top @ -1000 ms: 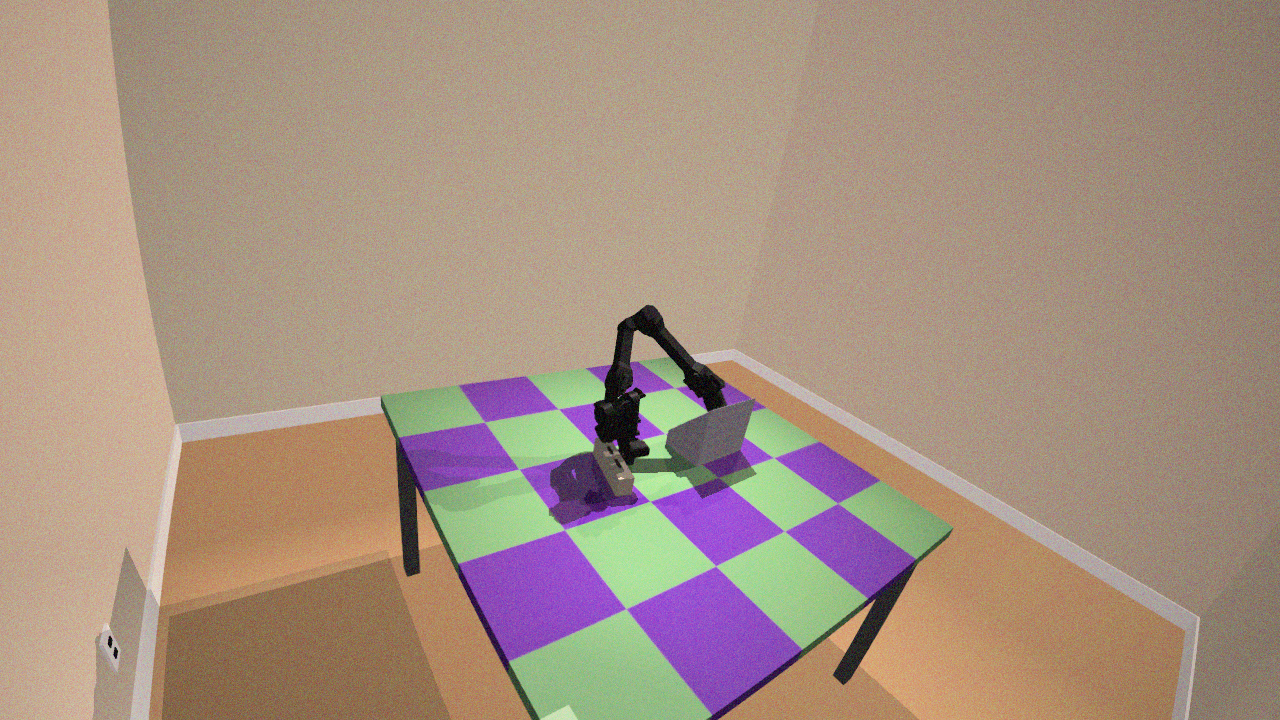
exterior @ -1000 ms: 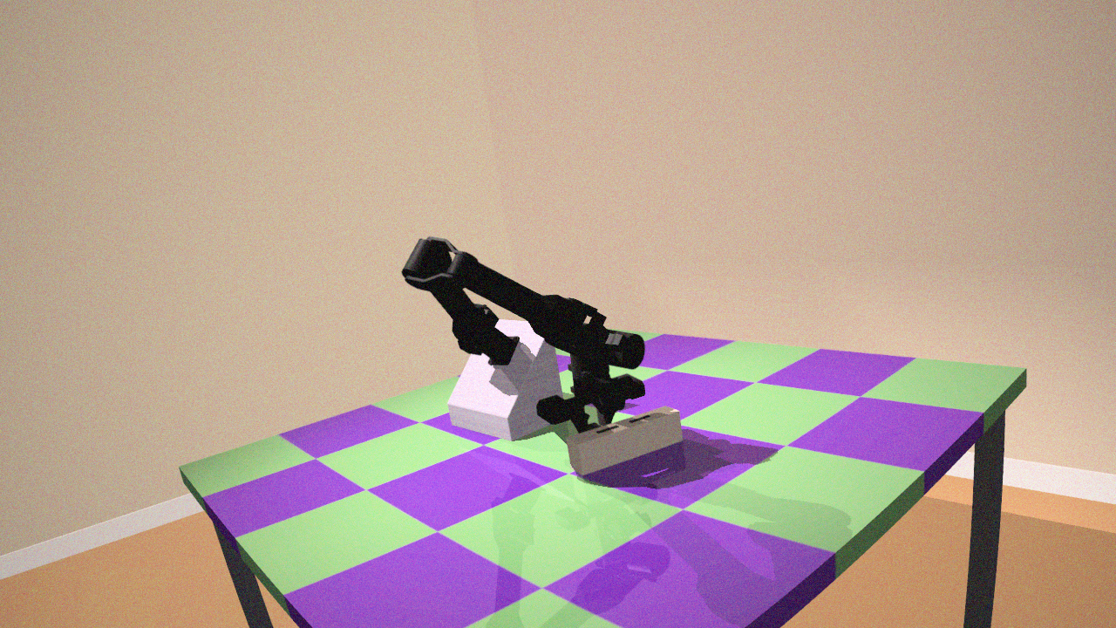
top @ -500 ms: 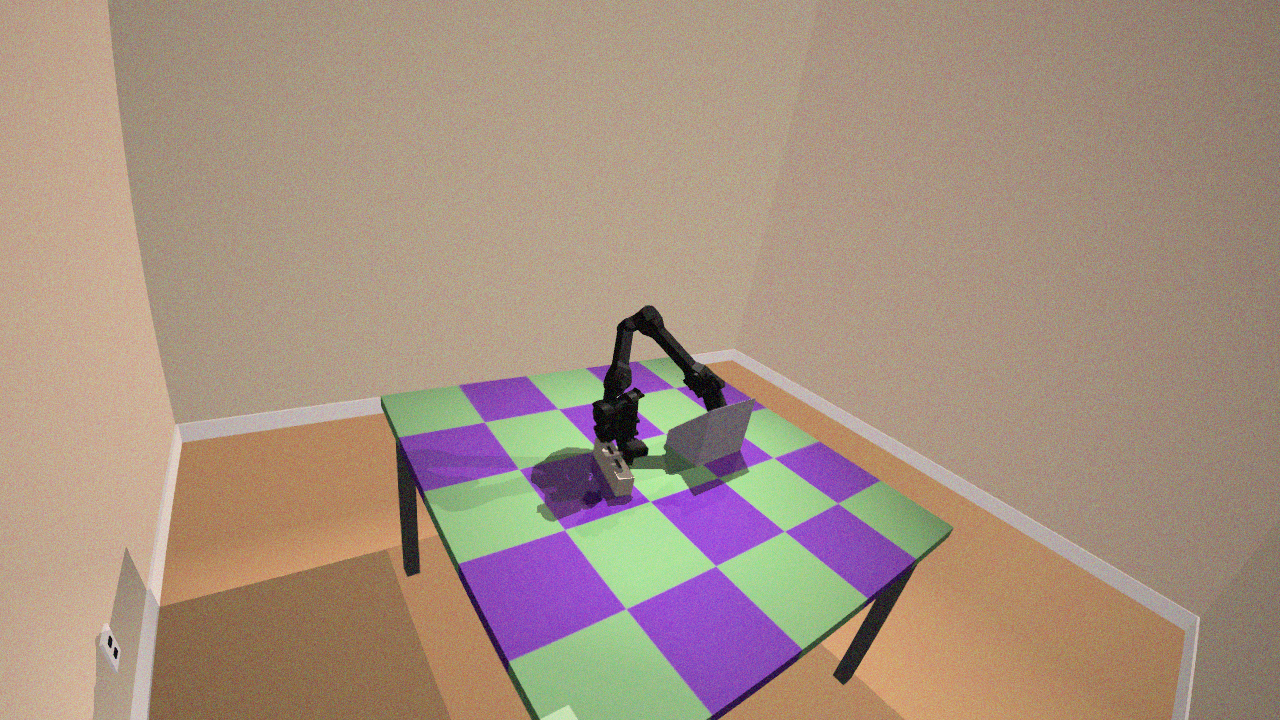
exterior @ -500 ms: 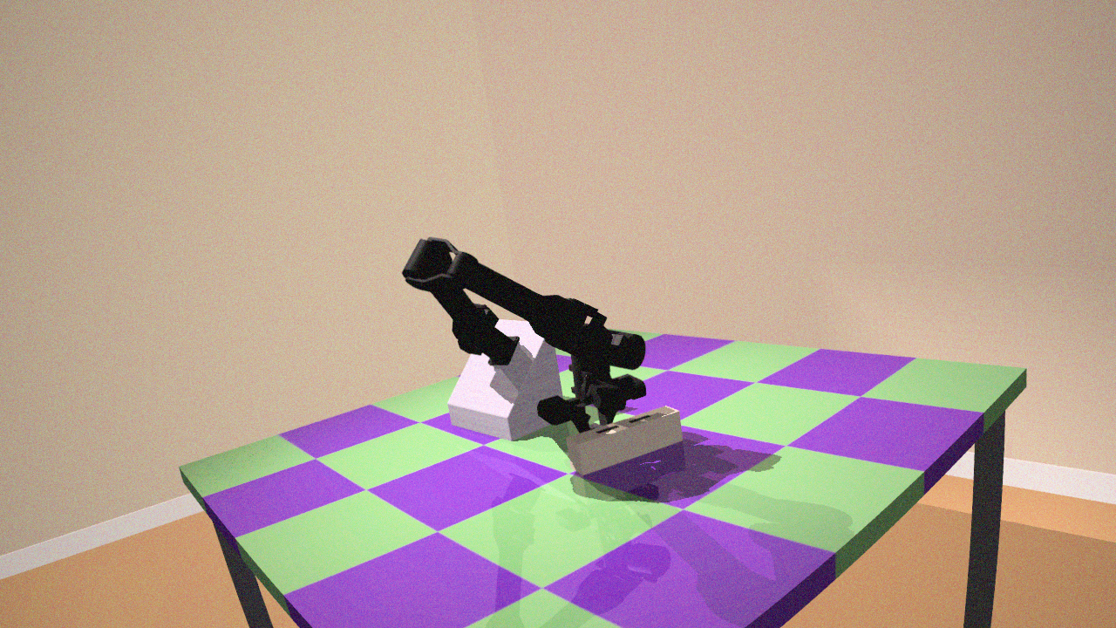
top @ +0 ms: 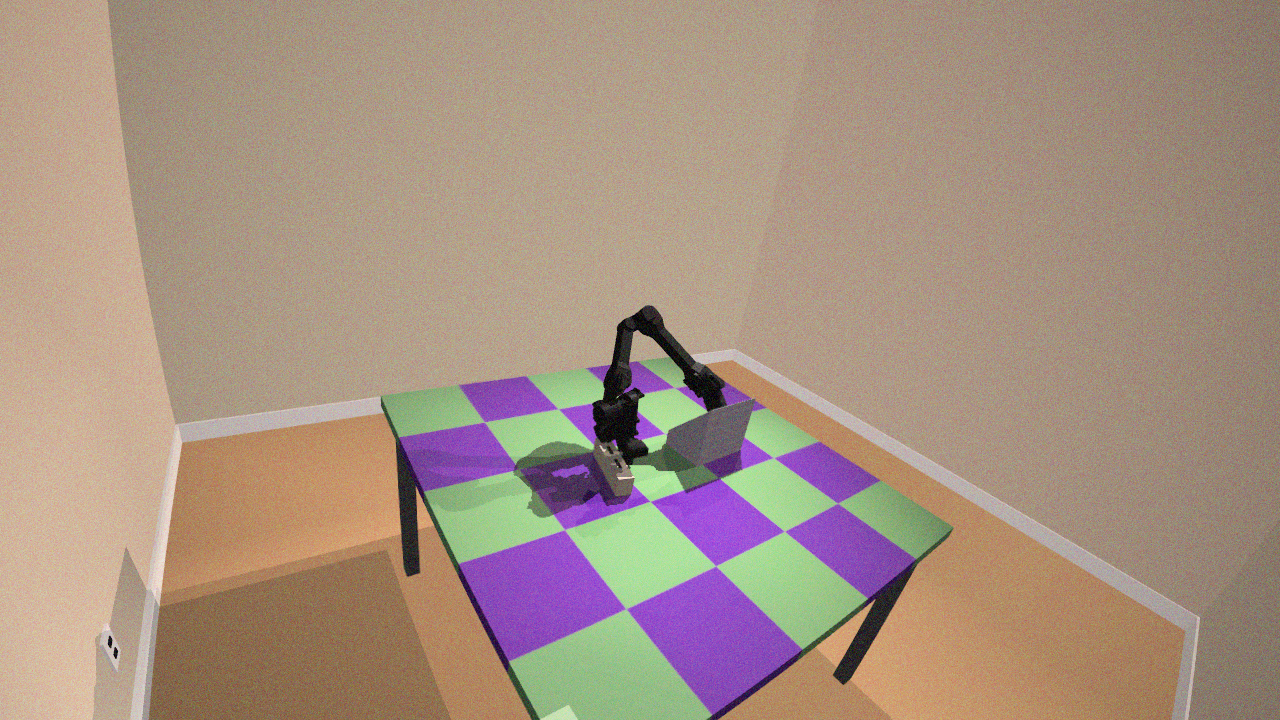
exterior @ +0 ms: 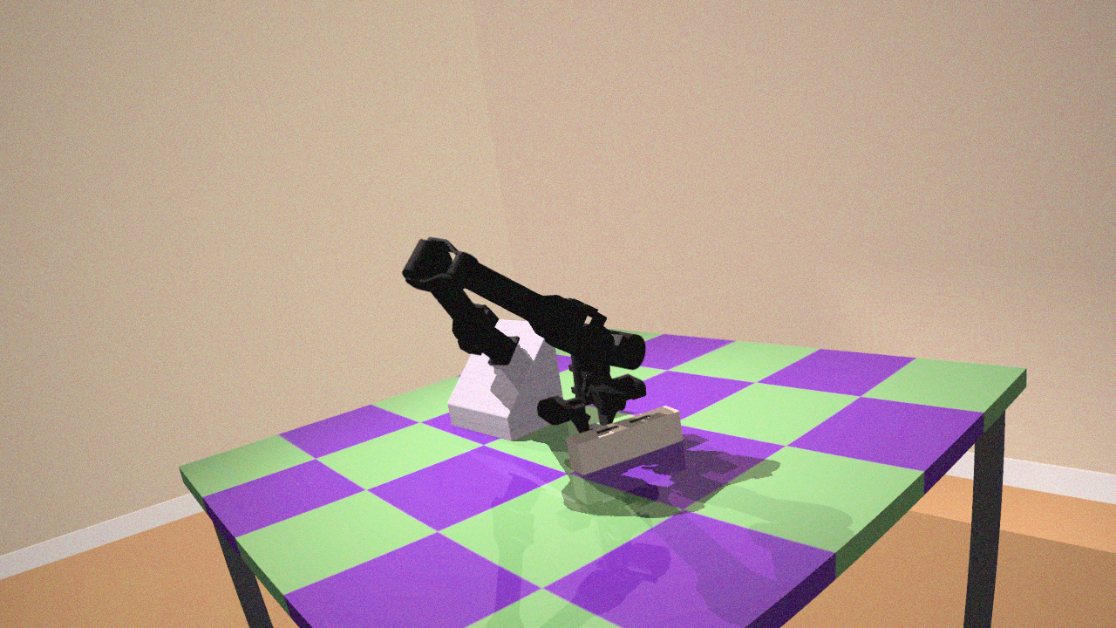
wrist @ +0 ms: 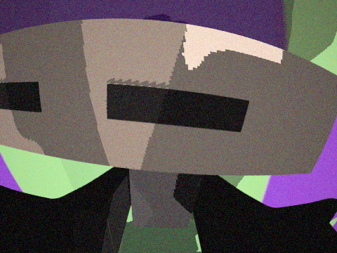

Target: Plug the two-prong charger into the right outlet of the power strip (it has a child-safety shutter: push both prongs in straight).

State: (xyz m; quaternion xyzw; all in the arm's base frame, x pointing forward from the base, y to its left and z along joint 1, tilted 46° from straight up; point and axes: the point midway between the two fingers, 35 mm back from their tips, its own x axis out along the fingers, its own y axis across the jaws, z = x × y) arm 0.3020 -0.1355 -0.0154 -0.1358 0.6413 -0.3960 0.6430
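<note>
The hand point(top: 630, 444) point(exterior: 593, 426) point(wrist: 163, 165) was closed on the charger point(wrist: 154, 204), a grey block seen between its two black fingers in the wrist view. The charger was beside the strip point(top: 615, 476) point(exterior: 628, 443) point(wrist: 263, 151), just past one long edge; whether the two touched could not be told. Its prongs could not be made out.

The strip's upper face showed two dark slots: one point(wrist: 175, 107) in full in the wrist view, the other point(wrist: 19, 97) cut by the picture's border. The charger covered neither of them in that view. A bright patch of light lay on the strip's face, near its far long edge.

The black arm point(top: 648, 320) point(exterior: 506, 290) arched down to beside the strip from its pale base point(top: 726, 431) point(exterior: 477, 418), which stood apart from the strip on the green and purple bench point(top: 720, 635) point(exterior: 350, 511). Dark shadows fell on the bench around the strip.
</note>
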